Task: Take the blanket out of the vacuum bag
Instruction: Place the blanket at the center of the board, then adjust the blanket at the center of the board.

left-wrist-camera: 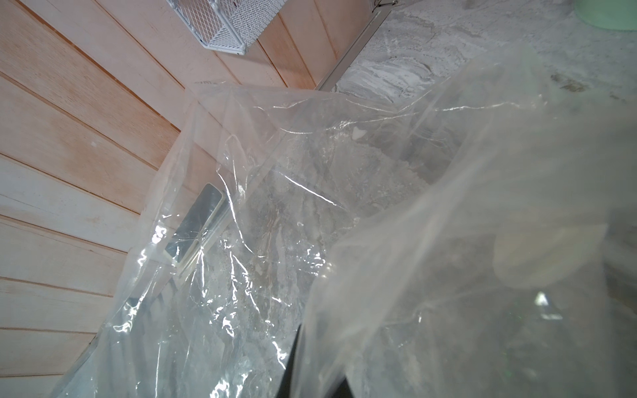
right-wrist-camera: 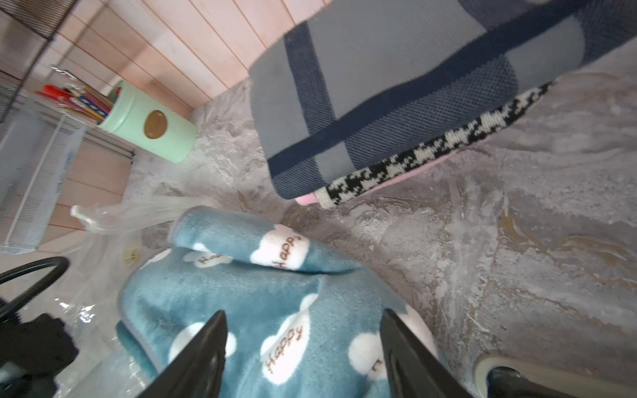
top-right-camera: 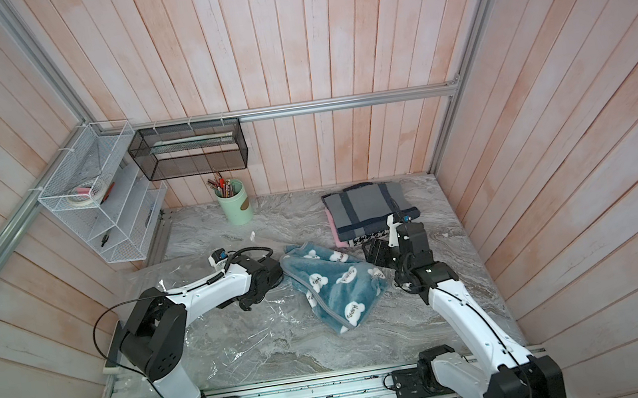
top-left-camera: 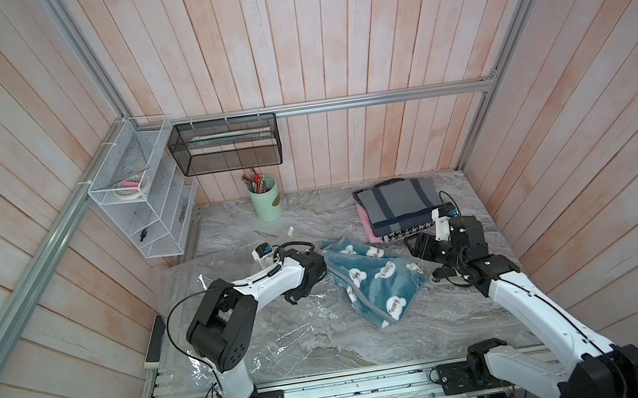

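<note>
Blanket beside vacuum bag, folded stack and cup beyond

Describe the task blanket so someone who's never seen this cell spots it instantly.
On the grey marble table, look mid-table, just in front of the folded stack at the back. The blanket lies crumpled at the edge of the clear vacuum bag. It alone is fluffy teal with white "Happy" clouds; the stack is neatly folded grey-navy, houndstooth and pink.
</note>
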{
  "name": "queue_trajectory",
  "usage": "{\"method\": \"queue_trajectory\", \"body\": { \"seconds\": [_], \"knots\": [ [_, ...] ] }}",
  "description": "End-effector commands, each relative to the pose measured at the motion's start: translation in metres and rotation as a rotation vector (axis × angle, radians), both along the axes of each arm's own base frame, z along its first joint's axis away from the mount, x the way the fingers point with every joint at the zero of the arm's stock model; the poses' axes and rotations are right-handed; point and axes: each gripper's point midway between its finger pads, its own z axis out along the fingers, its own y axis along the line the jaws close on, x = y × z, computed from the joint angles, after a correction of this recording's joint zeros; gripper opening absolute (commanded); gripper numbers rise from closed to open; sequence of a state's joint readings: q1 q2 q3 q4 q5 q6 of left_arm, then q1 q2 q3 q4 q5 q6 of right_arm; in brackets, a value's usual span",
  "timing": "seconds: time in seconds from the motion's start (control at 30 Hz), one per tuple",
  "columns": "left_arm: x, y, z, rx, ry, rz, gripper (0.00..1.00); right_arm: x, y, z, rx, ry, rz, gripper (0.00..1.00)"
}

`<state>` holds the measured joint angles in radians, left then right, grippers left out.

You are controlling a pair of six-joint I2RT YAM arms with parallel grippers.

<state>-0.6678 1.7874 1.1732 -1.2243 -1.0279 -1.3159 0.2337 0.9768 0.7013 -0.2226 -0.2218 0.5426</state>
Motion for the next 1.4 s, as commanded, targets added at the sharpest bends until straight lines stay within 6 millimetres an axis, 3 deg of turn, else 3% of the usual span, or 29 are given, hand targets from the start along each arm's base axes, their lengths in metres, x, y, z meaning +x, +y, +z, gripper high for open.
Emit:
{"method": "queue_trajectory", "body": {
  "seconds": [0.0,0.1,0.17,0.23,0.4,0.57,0.73,1.2,1.27,1.37],
  "knots": [
    [0.006,-0.003,-0.001,-0.003,-0.015,-0.017,0.00,-0.039,0.032,-0.016,0.073,0.091,0.094,0.73],
    [0.008,-0.005,-0.001,-0.005,-0.015,-0.016,0.00,-0.084,0.080,-0.027,0.184,0.154,0.216,0.82],
    [0.009,-0.007,-0.001,-0.011,-0.019,-0.016,0.00,-0.110,0.097,-0.034,0.237,0.177,0.218,0.82],
    [0.010,-0.007,-0.002,-0.014,-0.017,-0.017,0.00,-0.132,0.102,-0.042,0.309,0.196,0.203,0.80],
    [0.010,-0.007,-0.005,-0.010,-0.008,-0.023,0.00,-0.156,0.096,-0.066,0.367,0.239,0.156,0.74],
    [0.007,-0.006,-0.005,-0.008,-0.008,-0.023,0.00,-0.165,0.095,-0.082,0.283,0.275,0.144,0.74],
    [0.006,-0.005,-0.006,-0.009,-0.010,-0.022,0.00,-0.168,0.094,-0.114,0.160,0.328,0.133,0.75],
    [0.005,-0.003,-0.009,0.000,0.000,-0.025,0.00,-0.164,0.067,-0.147,0.037,0.328,0.035,0.75],
    [0.005,-0.003,-0.008,0.002,0.001,-0.026,0.00,-0.162,0.069,-0.147,0.049,0.314,0.036,0.70],
    [0.005,-0.003,-0.008,0.004,0.000,-0.026,0.00,-0.159,0.076,-0.143,0.079,0.292,0.052,0.39]
  ]
}}
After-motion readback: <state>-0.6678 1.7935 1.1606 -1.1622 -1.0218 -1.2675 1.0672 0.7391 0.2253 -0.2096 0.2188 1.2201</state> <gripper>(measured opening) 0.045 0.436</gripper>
